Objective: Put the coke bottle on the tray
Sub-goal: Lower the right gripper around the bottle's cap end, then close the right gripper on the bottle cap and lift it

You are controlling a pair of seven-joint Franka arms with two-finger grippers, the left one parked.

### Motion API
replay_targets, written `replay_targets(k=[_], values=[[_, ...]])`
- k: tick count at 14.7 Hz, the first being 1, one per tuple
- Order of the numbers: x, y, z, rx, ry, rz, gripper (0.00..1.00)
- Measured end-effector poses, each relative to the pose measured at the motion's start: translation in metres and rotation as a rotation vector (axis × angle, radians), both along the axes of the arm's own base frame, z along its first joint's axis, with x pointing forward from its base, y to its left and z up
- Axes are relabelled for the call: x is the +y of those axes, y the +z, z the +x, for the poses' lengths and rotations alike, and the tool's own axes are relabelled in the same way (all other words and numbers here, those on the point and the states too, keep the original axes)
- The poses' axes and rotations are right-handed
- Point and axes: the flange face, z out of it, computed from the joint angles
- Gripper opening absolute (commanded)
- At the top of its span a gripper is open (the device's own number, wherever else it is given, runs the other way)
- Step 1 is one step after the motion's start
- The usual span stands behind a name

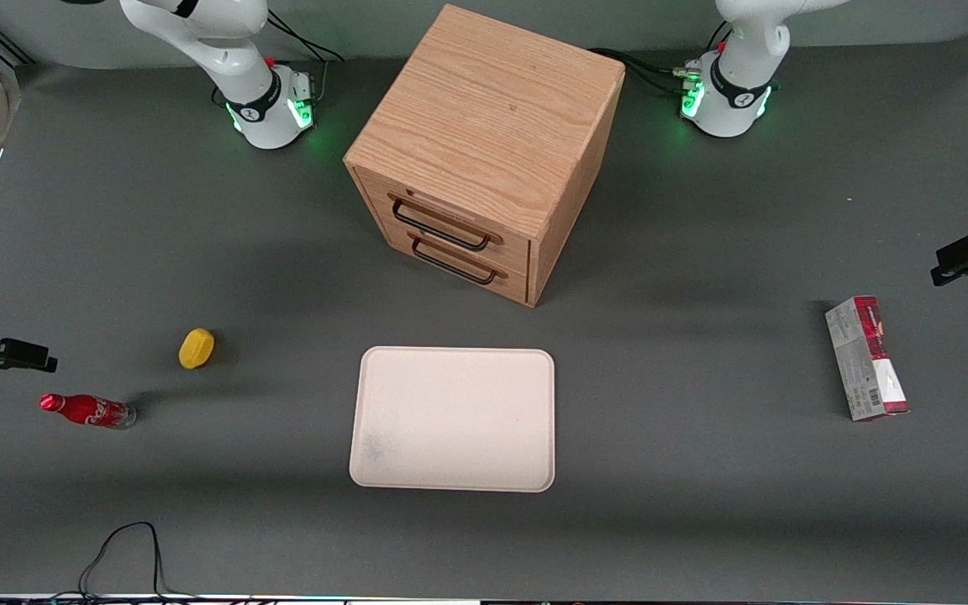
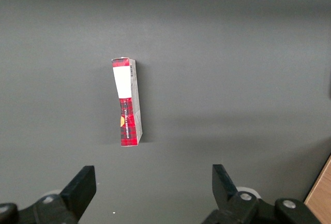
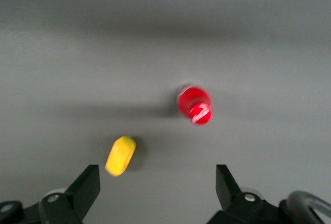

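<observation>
my gripper hangs high over the table, jaws spread wide and holding nothing. the bottle lies below and ahead of the jaws, off their centre line, apart from both fingers, with the yellow lump nearer one finger. my wrist view shows only its red cap; the front view shows its whole length and the tray, well apart toward the parked arm's end.
</observation>
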Motion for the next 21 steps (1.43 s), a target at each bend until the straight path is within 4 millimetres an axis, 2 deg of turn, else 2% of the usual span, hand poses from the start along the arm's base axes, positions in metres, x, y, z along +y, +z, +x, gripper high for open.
replay_targets(k=[4, 8, 15, 16, 17, 21], values=[[-0.011, -0.039, 0.015, -0.043, 0.033, -0.029, 0.99], [-0.02, -0.079, 0.018, -0.051, 0.059, -0.046, 0.99], [-0.024, -0.115, 0.008, -0.054, 0.084, -0.055, 0.98], [-0.026, -0.118, 0.007, -0.059, 0.08, -0.051, 0.92], [-0.027, -0.12, 0.006, -0.066, 0.074, -0.04, 0.8], [-0.029, -0.12, 0.006, -0.08, 0.079, -0.017, 0.0]])
